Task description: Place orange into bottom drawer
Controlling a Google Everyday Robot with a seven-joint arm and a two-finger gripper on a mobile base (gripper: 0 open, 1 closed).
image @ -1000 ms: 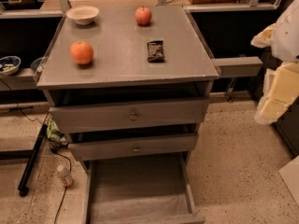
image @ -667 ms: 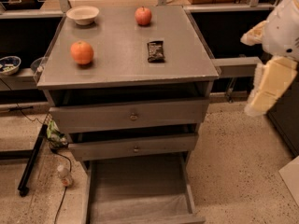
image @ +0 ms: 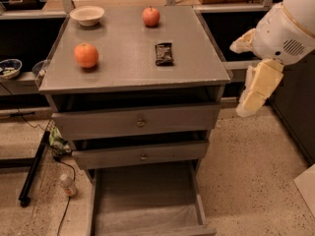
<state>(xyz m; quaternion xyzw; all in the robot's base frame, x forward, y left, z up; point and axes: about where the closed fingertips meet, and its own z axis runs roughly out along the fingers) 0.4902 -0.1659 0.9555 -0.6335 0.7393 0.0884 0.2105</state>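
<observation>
Moved since the earlier frames: arm and gripper [image: 257,85], shifted left from the right edge toward the cabinet, now level with the cabinet top's [image: 133,68] right front corner and just clear of it, over the speckled floor; nothing in its hold that can be seen; spread wide open. Unmoved: all other items. Item, orange [image: 86,55]: on the cabinet top, front left, resting alone, well apart from the gripper. Item, apple [image: 151,16]: back of the top, right of centre (redder than the orange). Item, pale bowl [image: 87,15]: back left, upright, behind the orange. Item, dark snack packet [image: 164,53]: lying flat, right of centre, in front of the apple. Item, top drawer [image: 98,124]: small round knob, pulled out slightly. Item, middle drawer [image: 108,157]: small round knob, likewise slightly out. Item, bottom drawer [image: 147,191]: pulled fully out at floor level, grey floor bare. Item, small bottle [image: 68,185]: on the floor left of the bottom drawer, beside a dark cable.
</observation>
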